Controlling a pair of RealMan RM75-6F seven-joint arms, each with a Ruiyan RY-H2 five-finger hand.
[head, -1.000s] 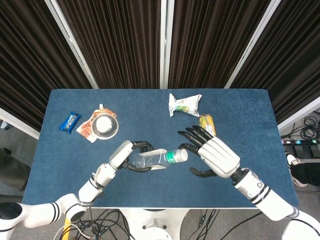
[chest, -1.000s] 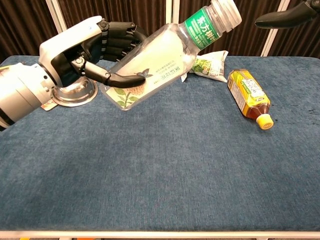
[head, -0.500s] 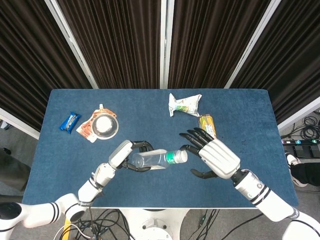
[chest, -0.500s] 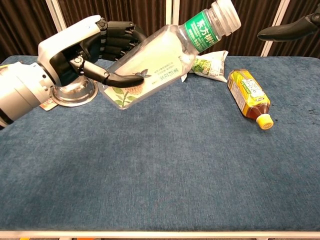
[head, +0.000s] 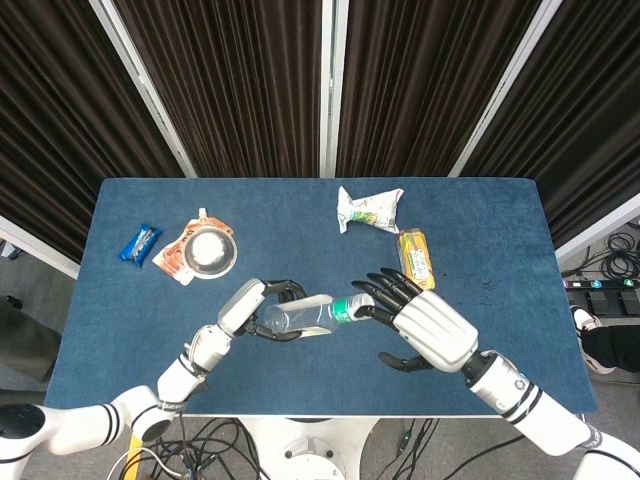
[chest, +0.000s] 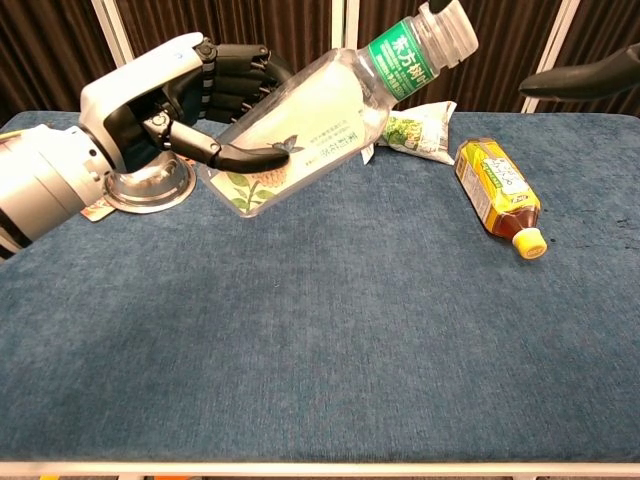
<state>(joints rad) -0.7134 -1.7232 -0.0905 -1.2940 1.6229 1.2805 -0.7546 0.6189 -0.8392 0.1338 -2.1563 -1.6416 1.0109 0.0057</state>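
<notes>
Above the near half of the blue table (head: 500, 240), my left hand (head: 252, 308) grasps the clear bottle (head: 300, 316) around its body, holding it off the surface, tilted, green-labelled neck and cap toward my right. My right hand (head: 425, 325) is released, fingers spread, fingertips (head: 362, 296) at the cap; contact cannot be confirmed. Beyond lies an amber bottle (chest: 497, 192) on its side, then a crumpled snack bag (head: 369, 209). Far left: metal bowl (head: 211, 251) on an orange pouch (head: 176, 259), blue wrapper (head: 140, 243) beside

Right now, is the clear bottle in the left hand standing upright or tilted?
Tilted. The left hand holds the clear bottle off the table, its cap end raised toward the right hand.
</notes>
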